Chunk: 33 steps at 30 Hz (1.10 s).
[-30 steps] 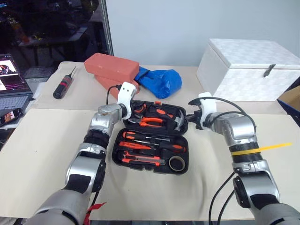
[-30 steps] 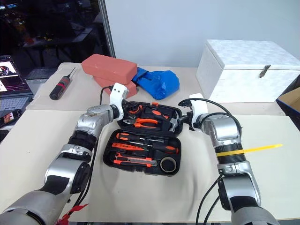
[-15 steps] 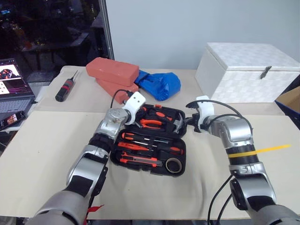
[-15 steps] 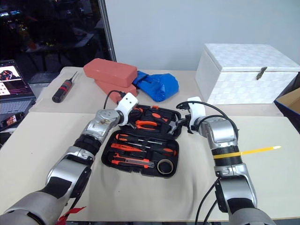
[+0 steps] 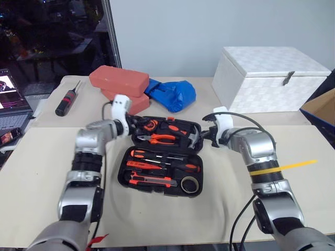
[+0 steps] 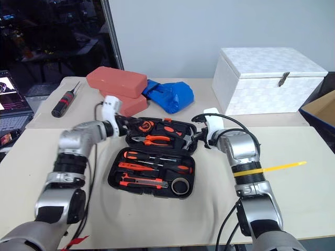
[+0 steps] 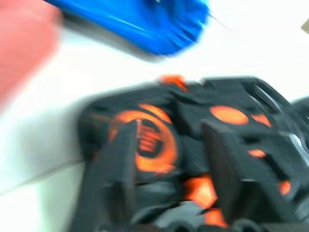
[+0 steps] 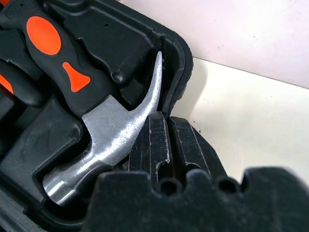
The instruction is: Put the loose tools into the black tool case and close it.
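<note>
Left gripper (image 5: 132,124) sat at the far-left corner of the hinged black plastic tool case (image 5: 125,175), two black fingers (image 7: 113,169) spread, gripping nothing. Right gripper (image 5: 205,137) sat at the case's far-right corner, fingers pressed together, empty, tips beside the steel claw hammer (image 8: 104,130) in its recess.

Case lay wide open between both grippers. Slim orange-and-black screwdrivers (image 5: 157,155), orange-and-black utility knife (image 5: 152,180) and small grey tape roll (image 5: 190,183) were seated in the near half. Orange-handled pliers (image 5: 159,138) were in the far half.

Beyond the left gripper: red bricks (image 5: 118,81), crumpled blue bag (image 5: 172,94), thick black red-banded screwdriver (image 5: 64,103). Behind the right gripper: big white box (image 5: 269,78).

Judgement: loading looked done; closing was the step in hand. Next move called for getting a finger under one half's outer edge, folding it over the hinge, then pressing until the latch caught.
</note>
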Motion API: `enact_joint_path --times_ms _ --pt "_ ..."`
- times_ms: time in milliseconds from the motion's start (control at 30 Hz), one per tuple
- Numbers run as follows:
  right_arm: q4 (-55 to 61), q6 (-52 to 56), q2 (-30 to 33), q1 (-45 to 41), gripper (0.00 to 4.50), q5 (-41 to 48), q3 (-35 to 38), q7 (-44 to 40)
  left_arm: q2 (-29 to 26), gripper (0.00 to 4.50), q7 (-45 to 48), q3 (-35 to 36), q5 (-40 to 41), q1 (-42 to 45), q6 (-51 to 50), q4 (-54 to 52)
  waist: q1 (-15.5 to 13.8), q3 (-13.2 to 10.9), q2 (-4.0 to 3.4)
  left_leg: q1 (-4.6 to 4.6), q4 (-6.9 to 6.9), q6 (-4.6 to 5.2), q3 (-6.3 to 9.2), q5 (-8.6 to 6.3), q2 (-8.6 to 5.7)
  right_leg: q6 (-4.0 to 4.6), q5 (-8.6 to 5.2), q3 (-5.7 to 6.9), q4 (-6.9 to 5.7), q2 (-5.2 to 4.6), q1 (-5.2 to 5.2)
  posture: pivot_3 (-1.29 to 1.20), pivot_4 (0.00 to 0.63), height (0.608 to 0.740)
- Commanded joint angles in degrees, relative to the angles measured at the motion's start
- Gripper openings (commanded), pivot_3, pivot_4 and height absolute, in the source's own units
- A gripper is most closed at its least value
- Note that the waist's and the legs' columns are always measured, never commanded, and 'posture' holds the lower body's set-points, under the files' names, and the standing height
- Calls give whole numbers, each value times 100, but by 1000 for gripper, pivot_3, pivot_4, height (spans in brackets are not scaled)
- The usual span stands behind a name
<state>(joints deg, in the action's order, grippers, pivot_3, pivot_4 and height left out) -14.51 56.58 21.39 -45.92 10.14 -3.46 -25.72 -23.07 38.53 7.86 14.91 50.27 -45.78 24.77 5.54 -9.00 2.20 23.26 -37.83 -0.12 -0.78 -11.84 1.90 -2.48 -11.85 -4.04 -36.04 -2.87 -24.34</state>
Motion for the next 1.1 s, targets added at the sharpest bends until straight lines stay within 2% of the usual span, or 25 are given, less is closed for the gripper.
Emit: enact_joint_path --times_ms 33,233,333,367,600,933,1033,1100 --pt "-166 -357 -138 -222 0 16 -102 -186 -163 3554 14 -218 29 -7 -470 -298 2 0 0 0 0 0 0 0 -1 0 0 0 0 -1 0 0 150 740" --pt "-339 -466 -213 -347 0 -15 -123 -236 -320 3554 -161 -461 -127 47 -756 -17 10 -1 1 1 0 0 9 0 11 9 4 -2 -1 20 -6 0 150 740" --pt "-324 -455 -227 -339 0 -32 -120 -248 -406 2845 -170 -417 -98 4 -727 -72 13 -1 1 -2 5 0 11 0 22 20 4 -2 -2 31 -8 0 150 740" --pt "-323 -449 -224 -329 0 -39 -115 -242 -440 2404 -188 -262 20 -20 -834 -226 13 -1 1 -3 6 0 13 0 24 24 4 -2 -3 35 -11 0 150 740" --pt "-382 -444 -228 -344 0 -65 -80 -193 -722 2404 -372 311 429 -253 -1427 -858 7 -2 1 4 6 -1 13 0 25 27 4 -2 -1 35 -17 0 150 740" --pt "-318 -390 -248 -326 0 -81 -82 -205 -728 2404 -494 -253 254 -530 -1645 -630 6 -5 6 2 6 -1 13 0 25 27 5 -1 -2 35 -16 0 150 740" --pt "-257 -344 -224 -310 0 -72 -75 -215 -668 1745 -485 -259 282 -546 -1477 -544 5 -5 6 1 7 -1 12 -1 25 28 4 -1 -2 35 -15 0 150 740" --pt "-215 -317 -212 -299 0 -65 -71 -217 -639 1039 -478 -220 312 -557 -1392 -531 5 -5 6 1 7 -1 12 -1 25 28 4 -2 -2 35 -16 0 150 740"
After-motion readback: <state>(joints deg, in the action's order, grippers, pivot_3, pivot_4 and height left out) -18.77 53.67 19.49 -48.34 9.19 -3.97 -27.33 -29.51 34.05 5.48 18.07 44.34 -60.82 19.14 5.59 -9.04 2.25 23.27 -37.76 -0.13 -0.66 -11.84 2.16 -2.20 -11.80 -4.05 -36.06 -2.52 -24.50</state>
